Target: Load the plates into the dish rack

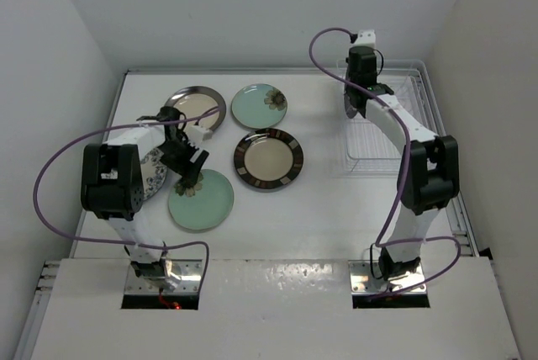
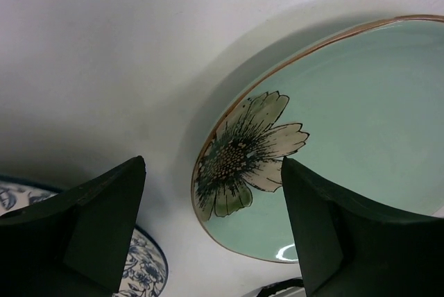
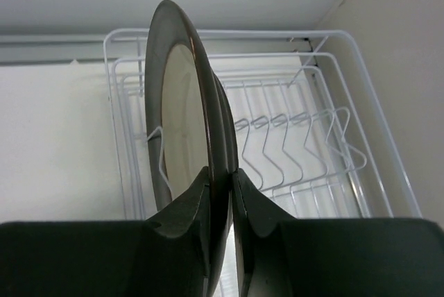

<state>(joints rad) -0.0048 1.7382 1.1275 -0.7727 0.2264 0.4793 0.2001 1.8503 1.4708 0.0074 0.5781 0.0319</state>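
Nearest the bases, the left tool (image 2: pixel 214 193) hovered with its fingers wide apart and nothing between them, right over the flower edge of the near mint plate (image 1: pixel 202 202). That plate lay flat on the counter (image 1: pixel 336 209). The blue-white plate (image 1: pixel 154 173) sat just beside it, partly under the left arm. The brown-rimmed plate (image 1: pixel 268 159) was a bit further out, mid-counter. Behind those, the flat grey-rimmed plate (image 1: pixel 202 103) and the far mint plate (image 1: pixel 257 104) lay side by side.

At the far right, the right tool (image 3: pixel 220 186) was pinched on the rim of the upright grey-rimmed plate (image 3: pixel 182 103). It held that plate on edge among the left-end tines of the dish rack (image 3: pixel 243 32). Can't tell if the plate's bottom rested on the wires. The other slots in view held nothing.

Progress looked early. One plate of six was going in and not yet let go, and five were on the counter, unloaded. The near mint plate was probably the left arm's next pick.
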